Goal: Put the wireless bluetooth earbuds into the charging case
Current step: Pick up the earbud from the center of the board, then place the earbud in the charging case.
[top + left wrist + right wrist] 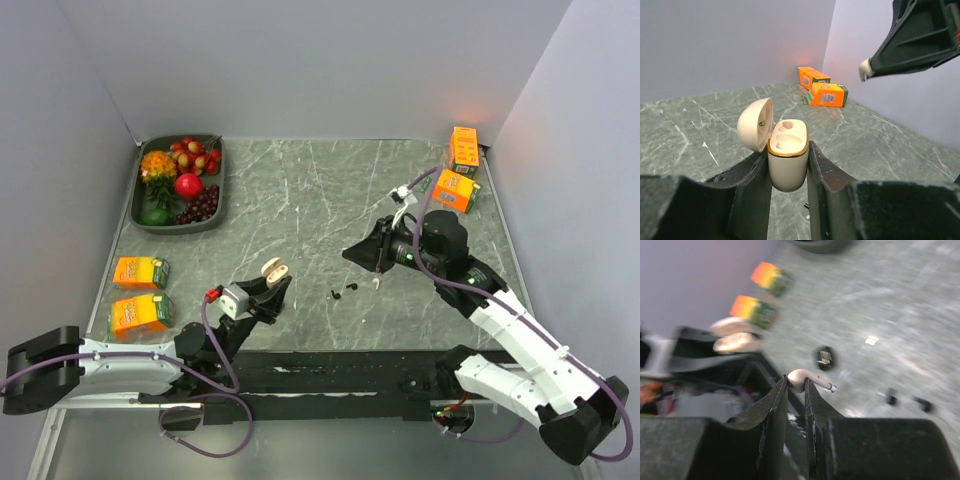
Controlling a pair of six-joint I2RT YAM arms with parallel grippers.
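Note:
My left gripper (788,172) is shut on the cream charging case (788,160), which it holds upright above the table. The case's lid (755,124) is swung open and both sockets show empty. From above, the case (272,268) sits at the left gripper's (262,290) tip, near the table's front middle. A cream earbud (801,379) with a short stem is pinched in my right gripper (796,386), which is shut on it. That gripper (352,253) hovers to the right of the case and higher. The earbud (865,70) shows at its tip in the left wrist view.
Small black pieces (335,293) (352,286) lie on the marble table (300,190) between the grippers, beside a white scrap (871,340). A fruit tray (150,225) stands at the back left. Orange cartons sit at the left edge (140,272) and back right (455,188).

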